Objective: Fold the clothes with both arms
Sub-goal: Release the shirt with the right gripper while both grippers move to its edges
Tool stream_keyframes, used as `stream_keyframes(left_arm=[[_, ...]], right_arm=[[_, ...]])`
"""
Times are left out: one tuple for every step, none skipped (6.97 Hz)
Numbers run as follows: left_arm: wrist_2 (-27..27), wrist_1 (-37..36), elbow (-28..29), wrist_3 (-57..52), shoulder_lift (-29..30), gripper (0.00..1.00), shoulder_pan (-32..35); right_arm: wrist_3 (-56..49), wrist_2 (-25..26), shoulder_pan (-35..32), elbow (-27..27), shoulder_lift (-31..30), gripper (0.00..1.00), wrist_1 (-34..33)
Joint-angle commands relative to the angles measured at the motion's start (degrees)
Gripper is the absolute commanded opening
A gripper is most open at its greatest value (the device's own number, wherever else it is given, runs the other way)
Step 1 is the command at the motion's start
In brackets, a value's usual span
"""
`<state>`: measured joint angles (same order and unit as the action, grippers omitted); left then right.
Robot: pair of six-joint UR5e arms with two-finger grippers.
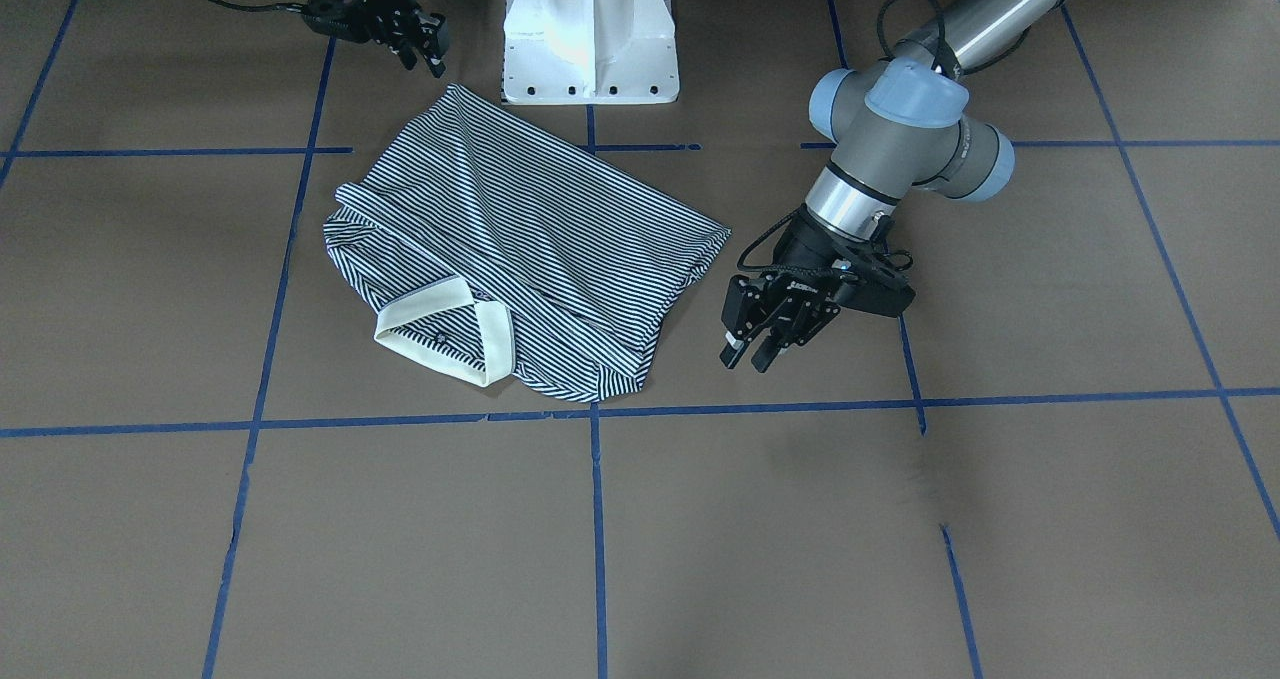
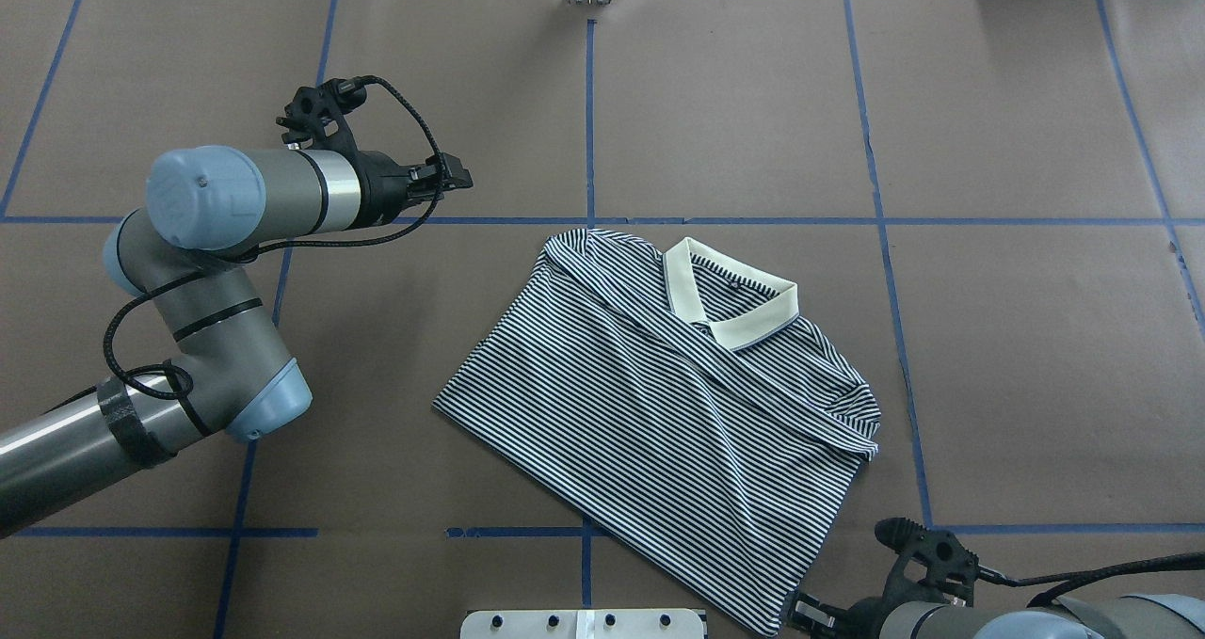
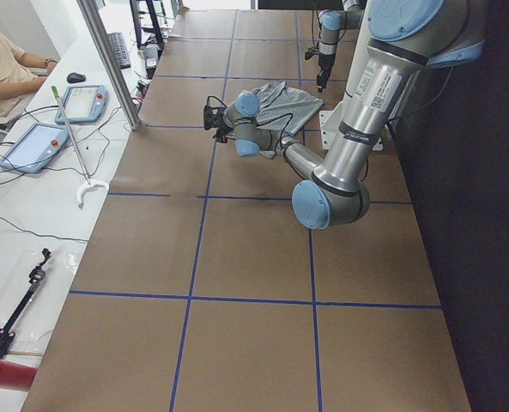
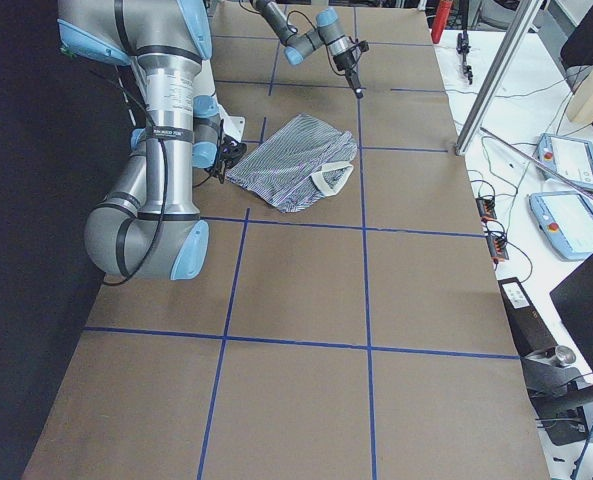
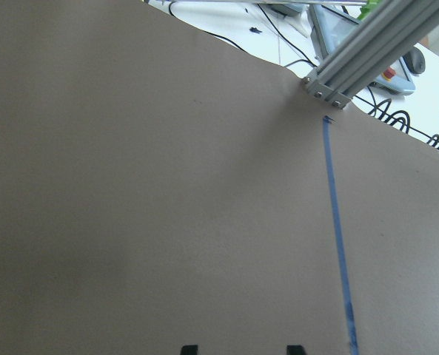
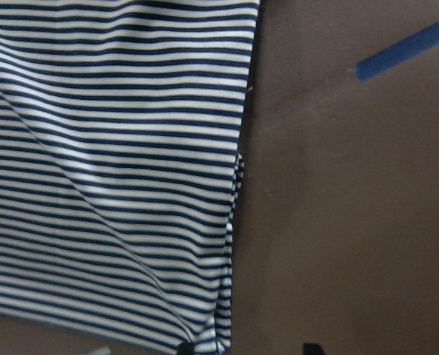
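Right hand (image 2: 802, 611) cut off by overhead's bottom edge; polo shirt (image 6: 108, 148) overruns right wrist view's edges.

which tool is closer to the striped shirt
The right tool, right at the polo shirt's hem corner; its wrist camera sees mostly stripes. The left tool hangs off to the shirt's side, over the table.

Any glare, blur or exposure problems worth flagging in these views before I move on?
Front-facing view: the white pedestal is blown out by glare; the table is evenly lit. Right wrist view: the polo shirt and blue tape look soft. Left wrist view: background past the table's edge is overexposed. Both side views: the strip beside the robot is almost black.
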<state>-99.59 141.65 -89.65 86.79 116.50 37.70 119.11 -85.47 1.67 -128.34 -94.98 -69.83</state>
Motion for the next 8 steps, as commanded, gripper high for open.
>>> stream_keyframes(left_arm=[[-3.2,-1.4,-12.0,4.0,-8.5,0.57,-4.3],[-0.3,-7.9,-16.0,4.8,-10.7,0.61,-7.9],[7.5,-13.2,-15.9,4.9,-10.6,0.62,-12.9],[8.4,-17.9,-15.9,5.0,-9.4,0.66,-14.7],[8.6,-22.6,-15.6,6.1,-7.9,0.67,-16.7],[8.7,-25.3,-15.3,6.3,-7.3,0.68,-18.1],[10.0,-25.5,-15.0,6.6,-7.1,0.68,-18.6],[10.1,-25.5,-14.8,6.6,-7.1,0.67,-18.9]], right_arm=[[-0.7,1.2,-12.1,-1.0,1.5,1.00,-0.3],[-4.1,0.1,-18.0,-0.6,3.8,1.00,-0.3],[-7.8,-1.9,-22.5,0.4,6.2,1.00,-0.4],[-9.2,-4.2,-25.9,4.2,9.3,1.00,-0.3],[-10.1,-4.4,-27.3,6.8,11.6,1.00,-0.4],[-11.1,-4.4,-27.9,7.0,11.7,1.00,-0.4],[-11.4,-4.4,-28.0,7.3,11.7,1.00,-0.4],[-11.4,-4.4,-28.0,8.4,12.8,1.00,-0.4]])
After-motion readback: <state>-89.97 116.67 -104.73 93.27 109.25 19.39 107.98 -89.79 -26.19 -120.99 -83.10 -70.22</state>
